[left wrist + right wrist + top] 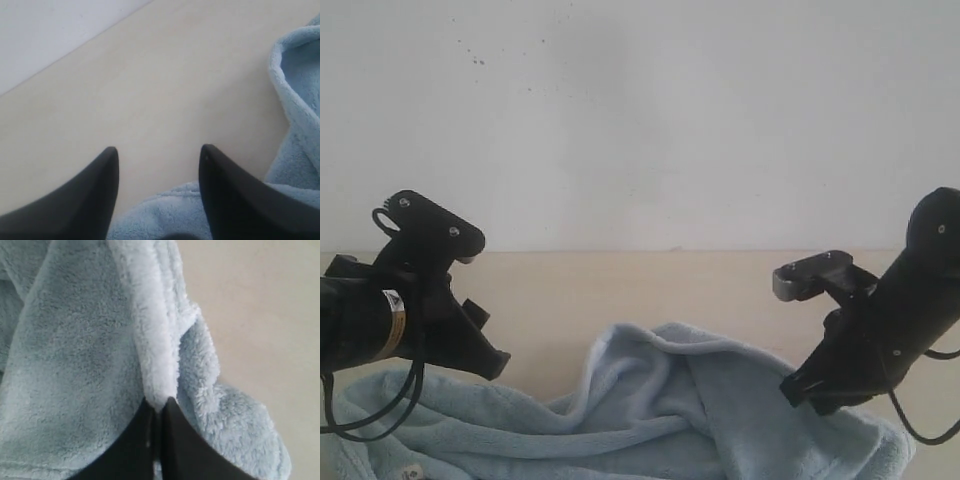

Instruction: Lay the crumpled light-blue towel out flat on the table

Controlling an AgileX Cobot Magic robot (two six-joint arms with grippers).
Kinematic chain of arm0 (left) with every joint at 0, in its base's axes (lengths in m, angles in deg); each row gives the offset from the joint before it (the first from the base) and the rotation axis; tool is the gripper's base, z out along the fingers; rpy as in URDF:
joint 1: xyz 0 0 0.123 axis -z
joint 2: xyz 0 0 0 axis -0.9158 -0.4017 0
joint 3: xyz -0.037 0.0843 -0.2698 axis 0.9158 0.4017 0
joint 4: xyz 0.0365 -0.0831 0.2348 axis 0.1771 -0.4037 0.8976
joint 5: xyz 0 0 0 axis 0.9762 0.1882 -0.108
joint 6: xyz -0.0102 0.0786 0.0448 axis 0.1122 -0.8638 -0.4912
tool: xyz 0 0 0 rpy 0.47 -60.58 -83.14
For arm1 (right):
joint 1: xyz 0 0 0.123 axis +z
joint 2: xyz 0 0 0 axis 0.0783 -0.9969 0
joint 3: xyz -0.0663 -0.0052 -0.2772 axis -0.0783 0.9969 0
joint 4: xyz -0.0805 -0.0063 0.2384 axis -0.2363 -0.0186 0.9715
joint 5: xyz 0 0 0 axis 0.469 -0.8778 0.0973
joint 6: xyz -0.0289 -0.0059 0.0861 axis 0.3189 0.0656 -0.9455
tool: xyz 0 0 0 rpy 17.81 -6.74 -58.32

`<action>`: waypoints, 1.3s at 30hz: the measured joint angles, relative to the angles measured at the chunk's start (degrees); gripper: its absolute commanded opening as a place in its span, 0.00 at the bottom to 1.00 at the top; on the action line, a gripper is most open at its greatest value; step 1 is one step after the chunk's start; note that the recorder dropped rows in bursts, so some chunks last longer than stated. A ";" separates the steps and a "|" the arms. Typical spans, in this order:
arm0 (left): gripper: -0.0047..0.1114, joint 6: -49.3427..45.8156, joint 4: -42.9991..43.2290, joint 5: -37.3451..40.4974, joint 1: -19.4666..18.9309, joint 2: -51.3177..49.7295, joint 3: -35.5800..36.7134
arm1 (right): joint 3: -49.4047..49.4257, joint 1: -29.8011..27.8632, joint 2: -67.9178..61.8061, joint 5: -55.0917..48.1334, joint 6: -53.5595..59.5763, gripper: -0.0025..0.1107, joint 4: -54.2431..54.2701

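The light-blue towel (650, 410) lies crumpled across the front of the beige table (640, 285), with a raised fold near its middle. My right gripper (798, 390) is shut on a thick hemmed fold of the towel (155, 340), the cloth pinched between the two black fingers (180, 440). My left gripper (498, 362) hovers open over the towel's left part. In the left wrist view its gripper (159, 150) has a wide gap, with bare table (150, 90) ahead and towel (295, 100) below and to one side. Nothing is held there.
A white wall (640, 110) rises at the table's far edge. Bare table surface stretches behind the towel between the two arms. A small white tag (410, 470) shows at the towel's front left.
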 measured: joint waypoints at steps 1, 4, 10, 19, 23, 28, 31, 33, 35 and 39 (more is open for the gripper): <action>0.45 0.00 0.00 0.80 0.00 0.00 0.00 | 0.00 0.00 1.21 0.00 0.10 0.02 -0.13; 0.39 0.00 0.00 4.00 -0.12 0.00 0.00 | 0.00 0.00 5.28 0.00 0.52 0.02 -3.29; 0.12 -0.17 -5.11 4.12 -7.20 0.00 -2.26 | 0.00 0.00 15.85 -0.12 -8.66 0.02 -21.16; 0.12 -8.90 -20.22 -18.66 -21.40 -0.18 -2.97 | 0.00 0.00 26.73 -4.29 -31.59 0.02 -48.14; 0.12 -9.13 -15.09 -27.51 -23.79 -1.15 -2.97 | 0.00 0.00 26.98 -10.19 -34.12 0.02 -53.80; 0.13 -11.30 -8.13 -33.51 -24.37 -4.50 -2.97 | 0.00 0.00 26.98 -12.70 -40.86 0.02 -61.08; 0.28 -12.70 -6.56 -34.04 -24.37 -6.73 -2.97 | 0.00 0.00 26.98 -11.57 -41.89 0.02 -61.34; 0.43 -13.72 -6.19 -34.34 -24.37 -8.45 -2.97 | 0.00 0.00 26.98 -10.69 -42.15 0.02 -61.23; 0.59 -14.13 -6.19 -34.85 -24.37 -10.23 -2.97 | 0.00 0.00 26.98 -10.06 -42.26 0.02 -60.65; 0.69 -14.51 -11.44 -35.40 -24.37 -12.97 -2.97 | 0.00 0.00 26.98 -9.01 -42.40 0.02 -59.67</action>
